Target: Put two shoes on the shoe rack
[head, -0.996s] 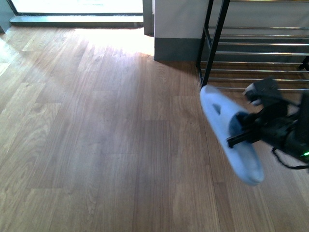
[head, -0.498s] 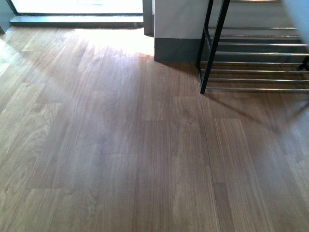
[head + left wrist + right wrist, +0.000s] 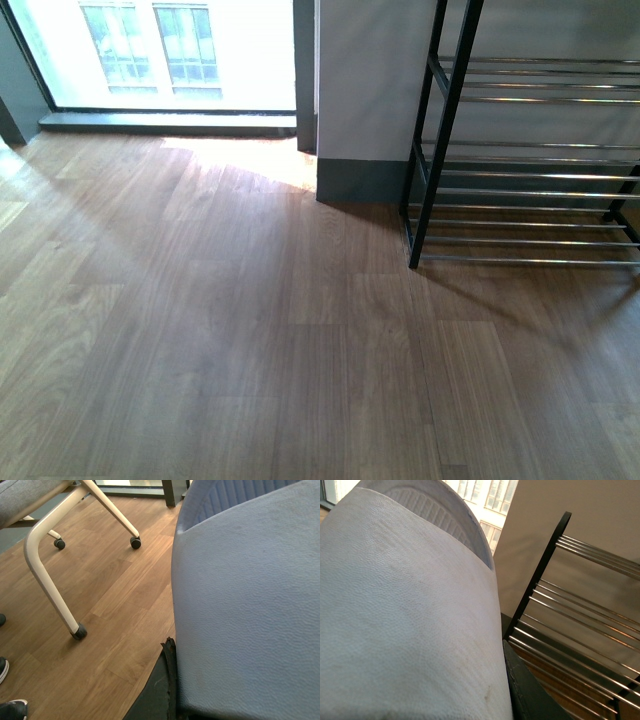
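brown wood-plank floor [image 3: 200, 330], sun patch near bright window [image 3: 170, 50]. grey wall pillar [image 3: 360, 80] with dark baseboard [image 3: 360, 182]. chair's cream tubular metal legs [image 3: 47, 580] on small black casters [image 3: 135, 542]. black shoes with white soles [image 3: 12, 710] at floor edge.

An office-like room: plank floor [image 3: 200, 350], tall window [image 3: 170, 55] facing another building, castor-wheeled furniture [image 3: 46, 580], shoe rack [image 3: 530, 180]

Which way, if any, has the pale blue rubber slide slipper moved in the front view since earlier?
Yes. The slipper, earlier beside the black-framed chrome-rod shoe rack, rose up and right out of that view; the right wrist view shows it.
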### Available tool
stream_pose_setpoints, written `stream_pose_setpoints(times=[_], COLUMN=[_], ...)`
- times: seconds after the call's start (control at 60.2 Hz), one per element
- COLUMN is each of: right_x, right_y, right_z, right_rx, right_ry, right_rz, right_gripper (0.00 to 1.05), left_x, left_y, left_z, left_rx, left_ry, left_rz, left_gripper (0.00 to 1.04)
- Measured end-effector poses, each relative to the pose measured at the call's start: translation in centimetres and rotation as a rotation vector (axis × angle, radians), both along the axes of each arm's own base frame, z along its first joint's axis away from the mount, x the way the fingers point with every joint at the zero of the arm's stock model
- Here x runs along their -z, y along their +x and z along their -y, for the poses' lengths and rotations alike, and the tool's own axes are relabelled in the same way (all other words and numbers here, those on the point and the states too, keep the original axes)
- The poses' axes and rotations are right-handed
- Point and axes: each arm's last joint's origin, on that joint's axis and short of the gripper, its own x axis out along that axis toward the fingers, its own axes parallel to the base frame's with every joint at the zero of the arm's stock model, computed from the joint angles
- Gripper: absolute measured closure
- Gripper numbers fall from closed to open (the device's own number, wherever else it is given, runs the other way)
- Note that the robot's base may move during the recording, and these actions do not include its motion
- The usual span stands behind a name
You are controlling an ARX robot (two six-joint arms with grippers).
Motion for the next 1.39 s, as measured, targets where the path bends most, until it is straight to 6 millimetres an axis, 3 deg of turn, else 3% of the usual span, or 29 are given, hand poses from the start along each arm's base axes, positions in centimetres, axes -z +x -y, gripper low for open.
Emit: stream_pose_setpoints(times=[1.394], right_x=[0.05], right_y=[0.03], right_z=[0.03], right_rx=[0.005], right_ry=[0.003], right_rz=[-0.004], right_gripper=[1.03], left_x=[0.01], left_y=[0.01], left_z=[0.03], left_rx=[0.004], left_ry=[-0.001], left_rz=[-0.002], left_gripper=[1.03])
